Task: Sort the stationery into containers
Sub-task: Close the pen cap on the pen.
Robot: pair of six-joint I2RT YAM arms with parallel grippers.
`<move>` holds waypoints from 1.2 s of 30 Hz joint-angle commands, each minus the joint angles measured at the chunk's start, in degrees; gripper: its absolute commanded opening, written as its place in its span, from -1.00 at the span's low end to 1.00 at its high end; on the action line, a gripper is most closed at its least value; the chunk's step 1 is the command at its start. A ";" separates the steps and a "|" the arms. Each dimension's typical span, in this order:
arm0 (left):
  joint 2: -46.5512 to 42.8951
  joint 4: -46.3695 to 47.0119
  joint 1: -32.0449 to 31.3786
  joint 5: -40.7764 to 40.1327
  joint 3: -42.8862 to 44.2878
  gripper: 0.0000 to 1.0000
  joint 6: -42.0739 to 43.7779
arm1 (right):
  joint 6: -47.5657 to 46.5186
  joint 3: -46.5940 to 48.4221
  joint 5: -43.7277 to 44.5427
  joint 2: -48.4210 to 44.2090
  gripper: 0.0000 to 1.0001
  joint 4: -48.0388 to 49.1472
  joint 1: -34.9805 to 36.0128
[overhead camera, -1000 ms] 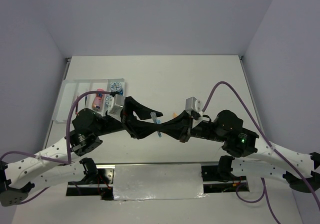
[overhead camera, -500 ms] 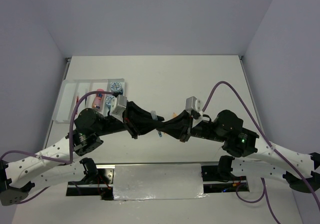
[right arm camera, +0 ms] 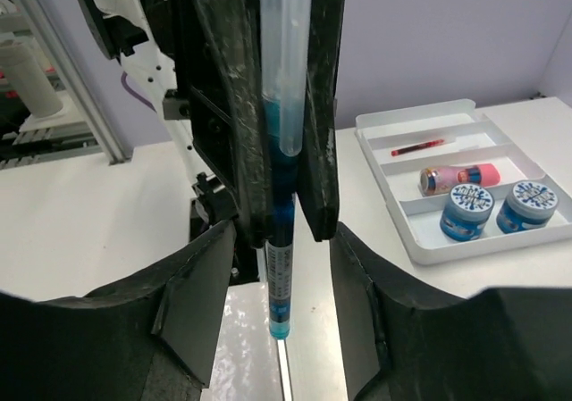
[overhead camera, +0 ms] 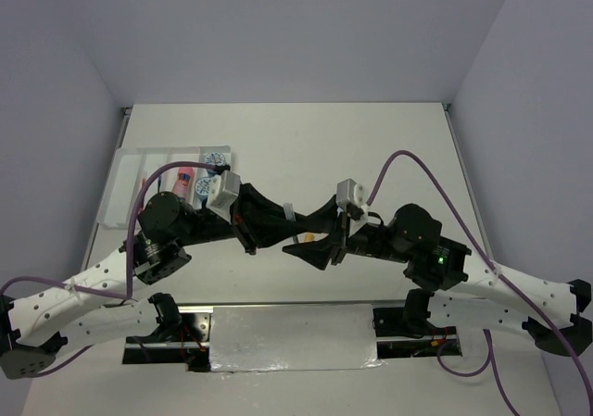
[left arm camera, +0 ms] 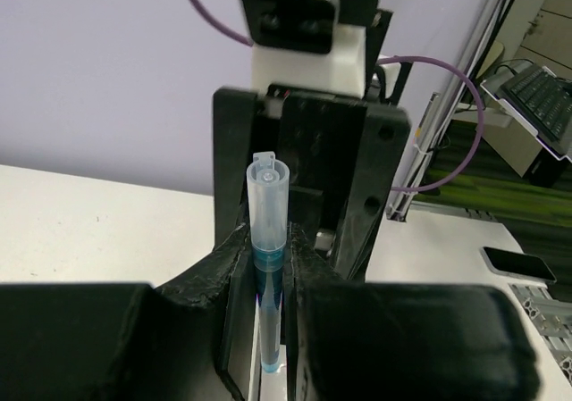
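A blue pen with a clear cap (overhead camera: 289, 218) is clamped in my left gripper (overhead camera: 286, 223), which is shut on it above the table's middle. In the left wrist view the pen (left arm camera: 268, 206) stands between my left gripper's (left arm camera: 268, 256) jaws. My right gripper (overhead camera: 299, 233) faces it, open, with its fingers spread either side of the pen (right arm camera: 284, 151) in the right wrist view and not touching it. The white divided tray (overhead camera: 130, 184) lies at the far left. It holds a red pen (right arm camera: 417, 146), a pink-orange cylinder (right arm camera: 458, 178) and two blue jars with blue-white lids (right arm camera: 466, 212).
A shiny metal plate (overhead camera: 292, 337) lies at the near edge between the arm bases. Grey walls close in the table at the back and sides. A purple cable (overhead camera: 408, 161) loops above the right arm.
My right gripper has opened and let go of the blue pen. My left gripper has shut on it. Both arms have shifted slightly away from the near edge.
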 commanded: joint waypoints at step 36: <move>-1.84 -5.09 0.00 -15.25 9.97 0.98 1.70 | 0.98 -1.79 5.56 1.23 -1.00 3.98 -0.27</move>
